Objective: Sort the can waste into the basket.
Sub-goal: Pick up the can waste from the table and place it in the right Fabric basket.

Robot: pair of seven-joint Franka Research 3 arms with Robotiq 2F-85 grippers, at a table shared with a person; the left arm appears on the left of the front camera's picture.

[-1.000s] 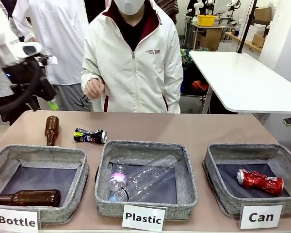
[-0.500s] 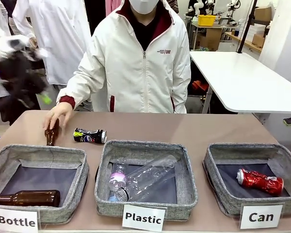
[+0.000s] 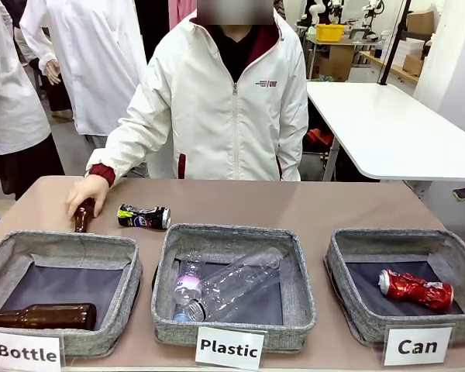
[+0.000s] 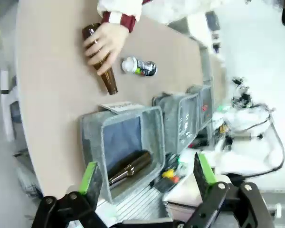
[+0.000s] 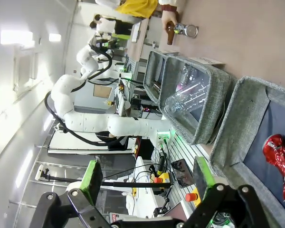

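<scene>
Your left gripper (image 4: 147, 169) and right gripper (image 5: 146, 170) are apart, empty; red can (image 3: 415, 290) in basket (image 3: 349, 310), black can (image 3: 143, 217) seemingly sideways on bench (image 3: 294, 203)

Worn by person: white zip jacket (image 3: 225, 116), dark red cuff (image 3: 101, 172), small chest logo (image 3: 266, 83). Left end effector (image 4: 147, 171), right end effector (image 5: 147, 173): black, green pads (image 4: 89, 175).

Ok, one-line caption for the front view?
Red can lies in the Can basket; black can lies on the table near the person's hand.
</scene>
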